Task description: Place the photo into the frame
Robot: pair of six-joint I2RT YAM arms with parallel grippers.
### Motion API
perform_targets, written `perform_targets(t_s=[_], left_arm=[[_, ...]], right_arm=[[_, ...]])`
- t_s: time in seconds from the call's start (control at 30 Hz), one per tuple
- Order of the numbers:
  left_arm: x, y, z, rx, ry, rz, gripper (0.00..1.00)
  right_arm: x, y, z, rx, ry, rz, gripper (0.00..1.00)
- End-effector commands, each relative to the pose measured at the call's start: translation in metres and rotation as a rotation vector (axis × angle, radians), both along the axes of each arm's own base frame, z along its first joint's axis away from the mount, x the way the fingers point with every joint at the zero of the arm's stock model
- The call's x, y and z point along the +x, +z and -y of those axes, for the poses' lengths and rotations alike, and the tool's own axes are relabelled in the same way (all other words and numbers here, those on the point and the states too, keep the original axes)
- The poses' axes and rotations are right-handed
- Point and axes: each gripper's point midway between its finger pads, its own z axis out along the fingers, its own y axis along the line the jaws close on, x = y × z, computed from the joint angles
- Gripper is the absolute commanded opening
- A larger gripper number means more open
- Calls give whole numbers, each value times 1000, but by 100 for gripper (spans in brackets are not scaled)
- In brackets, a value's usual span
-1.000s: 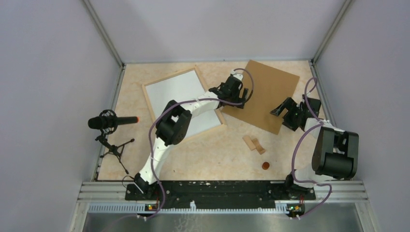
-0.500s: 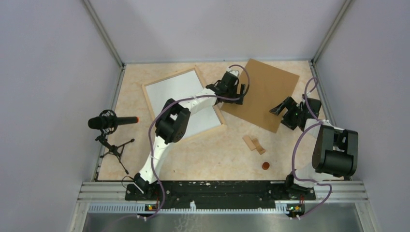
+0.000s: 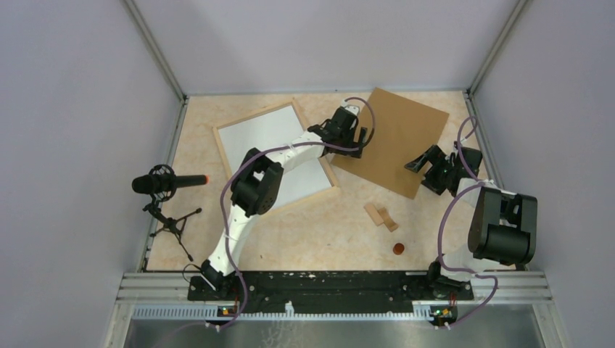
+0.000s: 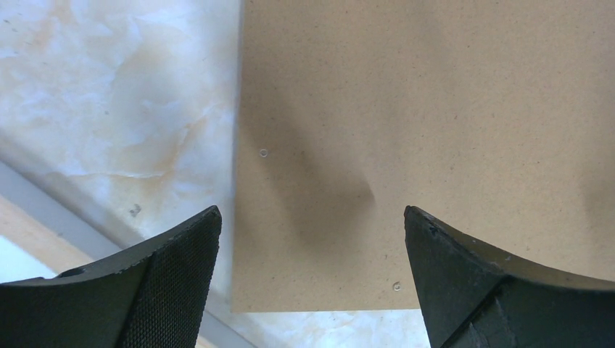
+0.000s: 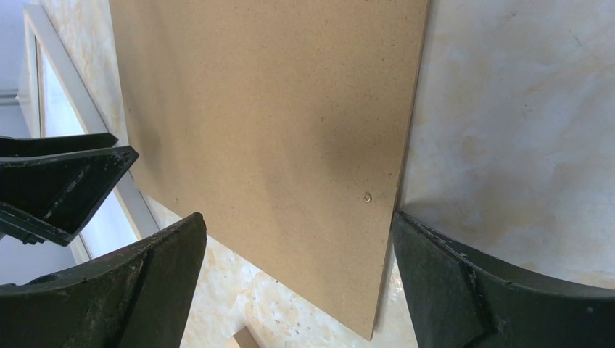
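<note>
Top external view: the photo is laid brown back up on the bench, just beside the frame; left jaws and right jaws are held wide open, empty, at its opposite edges.

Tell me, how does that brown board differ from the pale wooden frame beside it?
The photo lies back up, plain brown all over; the frame is a thin pale wooden rim around a whitish middle. The left gripper and right gripper, both open, hover over the photo's edges, not the frame's. Both lie flat, rectangular, similar in size.
</note>
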Motion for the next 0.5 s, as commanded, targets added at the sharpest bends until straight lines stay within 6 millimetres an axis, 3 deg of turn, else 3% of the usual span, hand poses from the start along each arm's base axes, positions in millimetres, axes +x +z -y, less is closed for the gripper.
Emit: perform_targets(t_s=[0.0, 0.2, 0.47], left_arm=[[12, 57, -7, -1, 9, 119, 98], [6, 12, -3, -9, 16, 6, 98], [-1, -31, -1, 8, 21, -105, 98]], right_arm=[[-14, -20, 5, -15, -19, -68, 97], [-16, -21, 3, -12, -15, -68, 97], [-16, -23, 1, 3, -12, -68, 97]])
